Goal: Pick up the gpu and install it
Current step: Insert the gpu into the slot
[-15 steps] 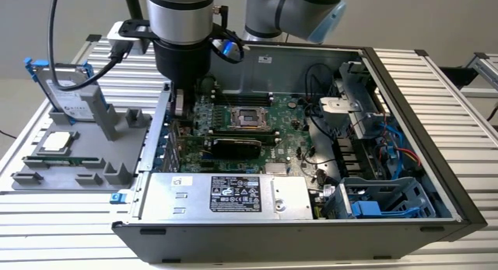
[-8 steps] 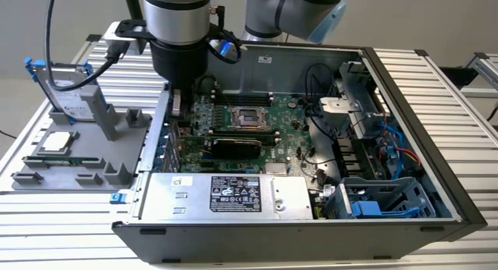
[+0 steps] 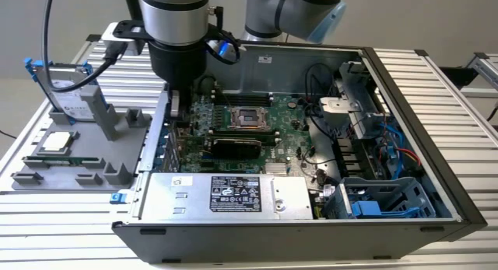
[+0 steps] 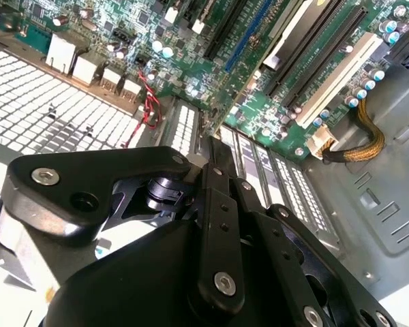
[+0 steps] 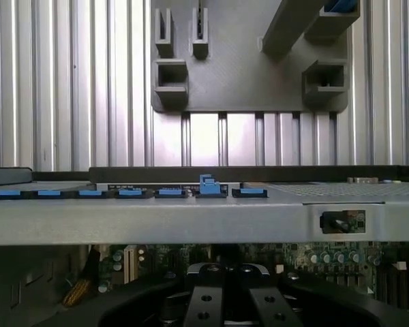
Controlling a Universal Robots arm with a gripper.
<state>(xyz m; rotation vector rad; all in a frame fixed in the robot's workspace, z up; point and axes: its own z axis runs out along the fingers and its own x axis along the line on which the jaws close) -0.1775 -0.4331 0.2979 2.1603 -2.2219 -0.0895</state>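
Observation:
In the exterior view the gpu (image 3: 241, 146) shows as a short black-shrouded card standing on the green motherboard (image 3: 233, 115) in the middle of the open computer case (image 3: 404, 136). My gripper (image 3: 177, 109) hangs low inside the case by the wall on the exterior view's left, a short way from the card and apart from it. In both wrist views its black fingers (image 4: 215, 184) run together to a point, shut, with nothing seen between them. The gripper (image 4: 211, 146) ends just above the perforated slot covers (image 4: 184, 126). The gripper (image 5: 225, 272) sits below the case's rear wall (image 5: 191, 218).
On the exterior view's left, a grey fixture plate (image 3: 46, 182) carries a silver hard drive with blue frame (image 3: 66, 89), a processor chip (image 3: 58, 141) and a memory stick (image 3: 62, 161). The power supply (image 3: 225, 194), drive cages (image 3: 381, 200) and cables (image 3: 397, 147) crowd the case.

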